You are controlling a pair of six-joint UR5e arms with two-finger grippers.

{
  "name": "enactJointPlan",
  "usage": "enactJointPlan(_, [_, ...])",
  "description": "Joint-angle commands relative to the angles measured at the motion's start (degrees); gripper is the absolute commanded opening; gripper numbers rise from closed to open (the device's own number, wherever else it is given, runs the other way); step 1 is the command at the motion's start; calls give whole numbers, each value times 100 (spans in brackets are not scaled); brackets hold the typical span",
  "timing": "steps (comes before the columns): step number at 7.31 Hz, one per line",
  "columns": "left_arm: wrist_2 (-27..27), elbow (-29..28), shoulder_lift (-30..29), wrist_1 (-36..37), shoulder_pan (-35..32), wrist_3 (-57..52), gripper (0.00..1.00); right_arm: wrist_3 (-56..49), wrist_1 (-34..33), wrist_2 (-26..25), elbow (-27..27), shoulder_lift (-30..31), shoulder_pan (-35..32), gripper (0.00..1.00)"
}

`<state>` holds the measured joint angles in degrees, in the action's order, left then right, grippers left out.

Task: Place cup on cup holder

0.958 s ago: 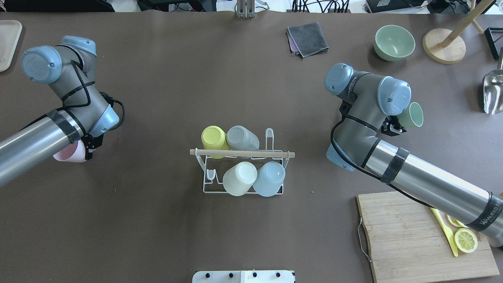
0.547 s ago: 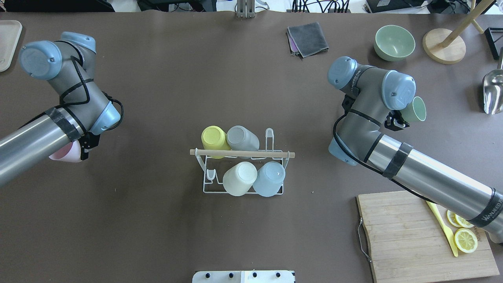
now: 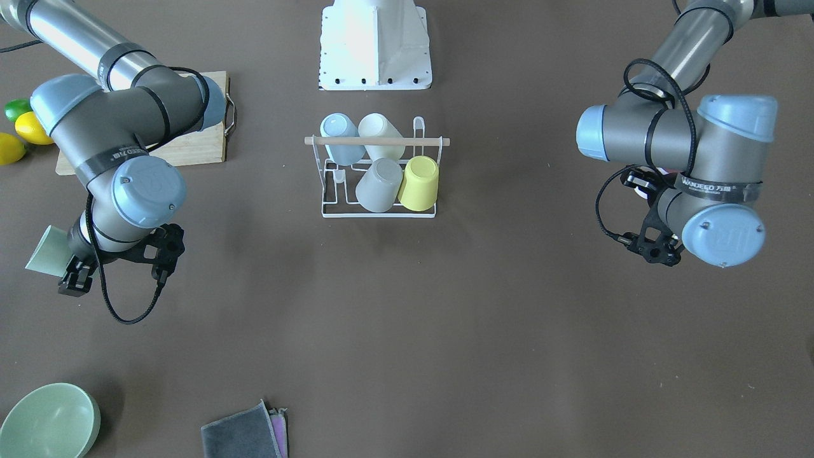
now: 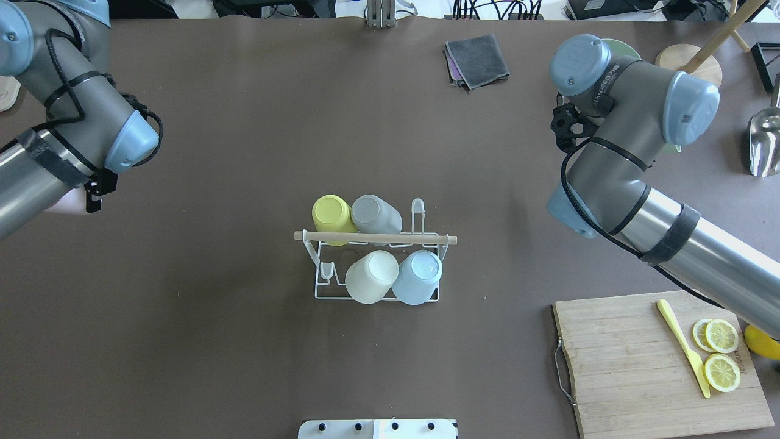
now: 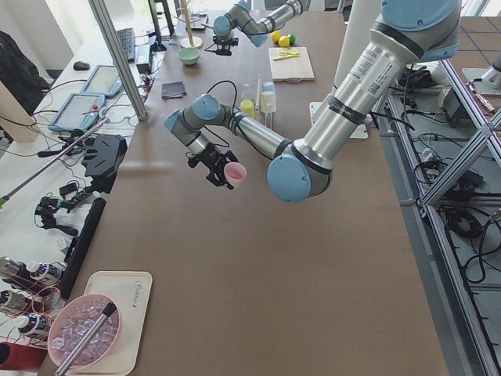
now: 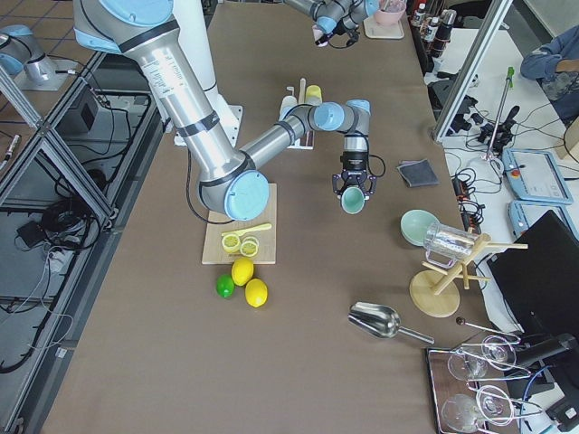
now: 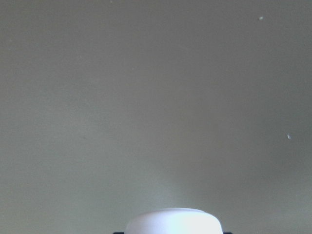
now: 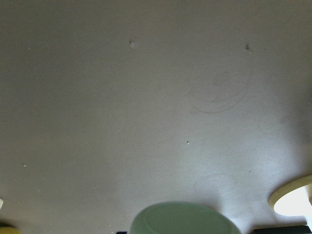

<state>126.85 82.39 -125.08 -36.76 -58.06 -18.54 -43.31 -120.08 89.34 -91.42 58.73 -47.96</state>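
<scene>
The white wire cup holder [image 4: 323, 289] with a wooden rod [image 4: 375, 238] stands mid-table and carries a yellow, a grey, a cream and a light blue cup; it also shows in the front view [image 3: 331, 210]. My left gripper [image 4: 92, 196] is far to the holder's left, shut on a pink cup [image 5: 235, 171], which shows at the bottom of the left wrist view [image 7: 173, 222]. My right gripper [image 3: 68, 270] is far to the holder's right, shut on a pale green cup [image 3: 44, 251], also seen in the right wrist view [image 8: 183, 219]. Both cups are held above the table.
A cutting board [image 4: 621, 378] with lemon slices and a yellow knife lies front right. A grey cloth [image 4: 478, 60], a green bowl [image 3: 48, 420], a wooden stand [image 4: 688, 61] and a metal scoop [image 4: 765, 140] lie at the far right.
Both arms have swung outward and toward the table's far side, each still holding its cup. The cups on the holder have not moved.
</scene>
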Motion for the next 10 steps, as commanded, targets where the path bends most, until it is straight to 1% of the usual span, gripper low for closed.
enactJointPlan(1, [-857, 206, 114, -1116, -293, 228, 0, 42, 561, 712, -507, 314, -299, 0])
enactJointPlan(2, [-1012, 424, 298, -1488, -294, 272, 0, 50, 1069, 917, -673, 541, -493, 0])
enactJointPlan(3, [-1022, 487, 361, -1848, -303, 229, 0, 486, 1684, 1467, -684, 717, -643, 0])
enactJointPlan(4, [-1022, 593, 370, -2270, -294, 281, 0, 942, 2029, 1968, -693, 762, -757, 0])
enactJointPlan(5, [-1013, 768, 405, -2604, -268, 298, 0, 1269, 2372, 2321, -693, 763, -906, 0])
enactJointPlan(6, [-1013, 804, 414, -3217, -259, 420, 0, 1855, 2749, 2951, -693, 789, -1038, 0])
enactJointPlan(7, [-961, 752, 510, -4006, -233, 622, 0, 2766, 3110, 3462, -684, 867, -1031, 0])
enactJointPlan(8, [-952, 691, 537, -4710, -206, 1189, 0, 3019, 3522, 3581, -597, 816, -979, 0])
enactJointPlan(9, [-952, 621, 537, -5318, -76, 1735, 0, 3021, 3666, 4060, -492, 824, -987, 0])
enactJointPlan(10, [-952, 611, 537, -5950, -39, 2271, 0, 3030, 4033, 4135, -491, 868, -987, 0])
